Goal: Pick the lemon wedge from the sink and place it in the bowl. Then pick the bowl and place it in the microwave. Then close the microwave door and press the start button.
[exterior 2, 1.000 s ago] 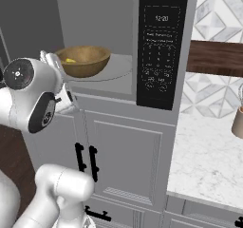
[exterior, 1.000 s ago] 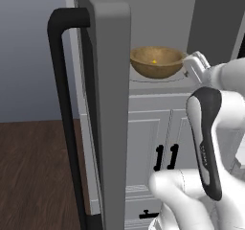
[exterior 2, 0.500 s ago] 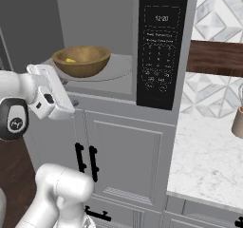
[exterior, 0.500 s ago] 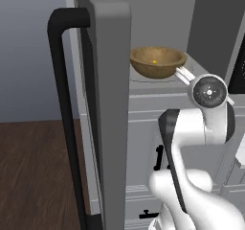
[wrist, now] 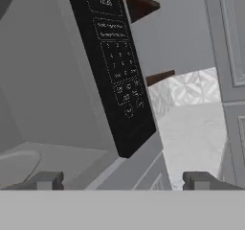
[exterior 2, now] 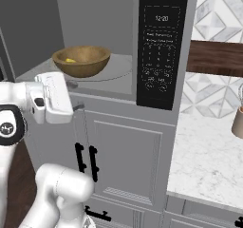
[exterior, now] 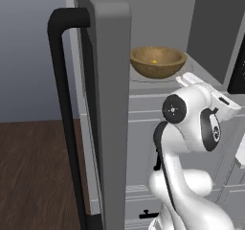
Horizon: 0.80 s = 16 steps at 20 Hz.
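Observation:
The brown wooden bowl [exterior: 158, 61] [exterior 2: 81, 60] stands on the glass turntable inside the open microwave [exterior 2: 95, 18]. The tiny yellow lemon wedge [exterior: 154, 61] [exterior 2: 70, 60] lies in the bowl. The microwave door [exterior: 112, 104] stands swung wide open on the left, its black bar handle [exterior: 64, 119] facing left. My gripper [exterior 2: 75, 95] [wrist: 124, 181] is open and holds nothing. It hangs just in front of the microwave's lower front edge, below and left of the bowl, pointing towards the black control panel [exterior 2: 161, 46] [wrist: 119, 75]. The sink is out of view.
Grey panelled cabinet doors with black handles [exterior 2: 85, 163] sit below the microwave. A marble counter [exterior 2: 204, 160] extends to the right with a brown container [exterior 2: 237, 120] at its edge and a wooden shelf [exterior 2: 216, 58] above. Dark wood floor [exterior: 38, 176] lies left of the door.
My hand has drawn back from the bowl and dropped below the microwave's sill, turning to the right. The bowl and the door have stayed where they were.

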Tool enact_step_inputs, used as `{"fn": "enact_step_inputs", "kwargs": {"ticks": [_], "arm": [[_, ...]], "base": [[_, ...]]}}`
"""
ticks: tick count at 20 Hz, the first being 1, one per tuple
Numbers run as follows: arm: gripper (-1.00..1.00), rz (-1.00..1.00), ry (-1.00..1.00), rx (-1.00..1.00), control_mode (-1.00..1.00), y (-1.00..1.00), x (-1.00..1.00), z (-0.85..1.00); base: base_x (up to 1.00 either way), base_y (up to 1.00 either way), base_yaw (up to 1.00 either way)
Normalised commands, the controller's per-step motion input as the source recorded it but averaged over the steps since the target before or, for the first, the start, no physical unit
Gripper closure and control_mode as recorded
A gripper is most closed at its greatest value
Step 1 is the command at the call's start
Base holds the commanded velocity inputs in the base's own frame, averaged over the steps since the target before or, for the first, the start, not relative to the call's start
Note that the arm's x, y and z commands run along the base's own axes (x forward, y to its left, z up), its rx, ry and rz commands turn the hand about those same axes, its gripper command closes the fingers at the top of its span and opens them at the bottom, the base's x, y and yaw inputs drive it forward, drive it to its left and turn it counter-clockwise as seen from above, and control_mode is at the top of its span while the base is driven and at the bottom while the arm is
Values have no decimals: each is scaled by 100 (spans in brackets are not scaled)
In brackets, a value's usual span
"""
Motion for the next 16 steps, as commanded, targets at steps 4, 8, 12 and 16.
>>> {"fn": "enact_step_inputs", "kwargs": {"ticks": [4, 8, 12, 16], "arm": [[-100, -14, -15, -32, -100, 8, -49, -2], [-100, -10, -17, -34, -100, 3, -31, -13], [-100, -18, -23, -37, -100, 0, -24, -32], [-100, -18, -24, -38, -100, 0, -34, -43]], "base": [[0, 0, 0], [0, 0, 0], [0, 0, 0], [0, 0, 0]]}}
